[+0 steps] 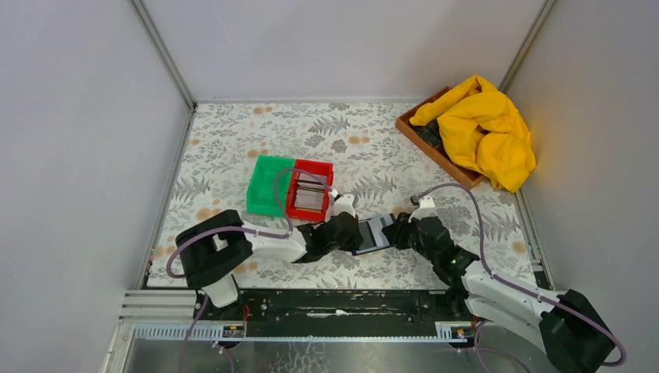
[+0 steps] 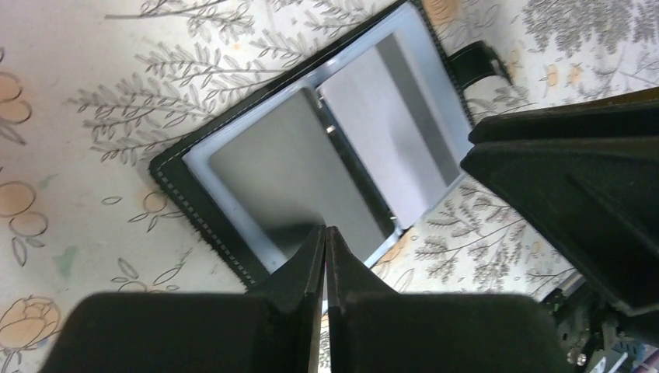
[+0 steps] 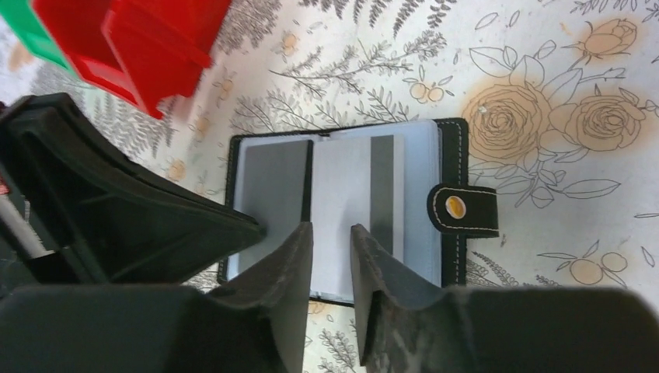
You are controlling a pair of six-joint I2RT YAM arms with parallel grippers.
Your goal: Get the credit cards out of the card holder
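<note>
Left gripper (image 2: 326, 233) together, right gripper (image 3: 332, 229) apart at card holder's (image 3: 350, 202) 3 o'clock; credit cards (image 3: 272, 186) likely slick, stiff: pinch edges.

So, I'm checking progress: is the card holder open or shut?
Open. The card holder lies spread flat, both inner sleeves facing up, its snap tab unfastened to one side.

In the top view, the left arm's black gripper (image 1: 351, 231) and the right arm's black gripper (image 1: 398, 231) are crowding the open black bifold card holder (image 1: 373, 235) from both sides at lower centre, leaving its upper and lower sides open. The red plastic bin (image 1: 309, 190) and green plastic bin (image 1: 268, 185) are blocking the upper-left approach. A brown wooden tray (image 1: 431, 151) under a yellow cloth (image 1: 486, 128) is filling the upper right corner. The floral tablecloth (image 1: 373, 140) between them is lying free.
</note>
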